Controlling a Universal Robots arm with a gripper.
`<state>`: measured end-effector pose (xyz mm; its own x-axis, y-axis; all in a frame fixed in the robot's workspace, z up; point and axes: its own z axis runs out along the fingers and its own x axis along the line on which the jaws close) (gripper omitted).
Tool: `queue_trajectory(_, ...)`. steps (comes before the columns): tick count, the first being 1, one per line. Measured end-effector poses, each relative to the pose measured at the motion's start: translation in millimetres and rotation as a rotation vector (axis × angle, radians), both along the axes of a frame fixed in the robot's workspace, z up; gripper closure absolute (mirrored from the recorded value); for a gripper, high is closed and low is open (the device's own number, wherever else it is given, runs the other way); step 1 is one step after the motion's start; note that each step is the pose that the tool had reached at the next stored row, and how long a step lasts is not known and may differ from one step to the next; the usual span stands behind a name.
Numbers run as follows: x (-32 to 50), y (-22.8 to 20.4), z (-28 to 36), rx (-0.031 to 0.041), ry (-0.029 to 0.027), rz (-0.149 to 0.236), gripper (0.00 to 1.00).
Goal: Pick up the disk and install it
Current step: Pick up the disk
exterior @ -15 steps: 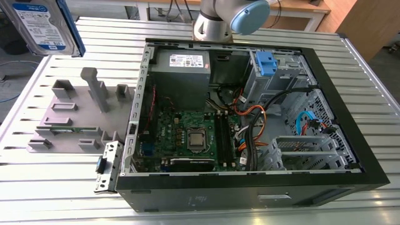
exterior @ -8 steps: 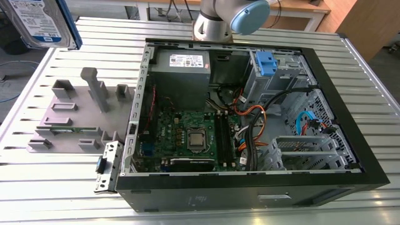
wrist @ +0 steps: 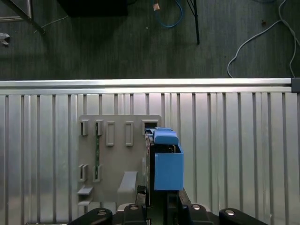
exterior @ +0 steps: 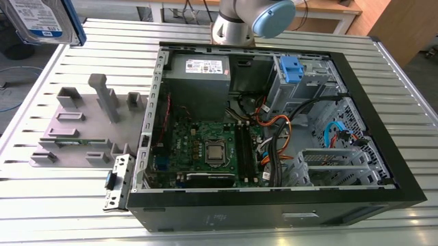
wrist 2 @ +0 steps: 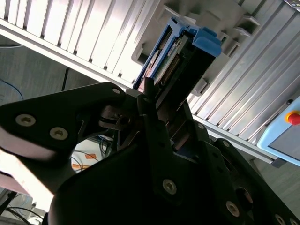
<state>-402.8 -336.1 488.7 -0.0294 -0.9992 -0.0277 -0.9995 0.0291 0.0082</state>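
Note:
The disk (exterior: 42, 21), silver-grey with a blue-and-white label and a blue rail frame, hangs high at the exterior view's upper left, beyond the table's corner. In the second wrist view my gripper (wrist 2: 158, 104) is shut on the disk (wrist 2: 185, 54), whose connector edge points away from the black fingers (wrist 2: 149, 101). The first wrist view looks down the disk (wrist: 167, 161), held edge-on above the grey holder plate (wrist: 117, 150), with the gripper (wrist: 159, 202) clamped on it. The open computer case (exterior: 171, 54) lies flat on the table at the exterior view's right.
The grey holder plate (exterior: 82, 130) with upright posts sits on the slatted metal table (exterior: 48, 82). Inside the case are a power-supply box (exterior: 198, 77), a motherboard (exterior: 205, 148), cables (exterior: 280, 133) and a drive bay with a blue latch (exterior: 291, 69). The arm's base (exterior: 236, 23) stands behind the case.

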Motion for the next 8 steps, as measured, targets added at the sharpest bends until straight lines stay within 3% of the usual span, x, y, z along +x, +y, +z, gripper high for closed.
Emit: queue_trajectory(8,0.0,0.0,16.1,0.0,0.0,0.0,0.65)
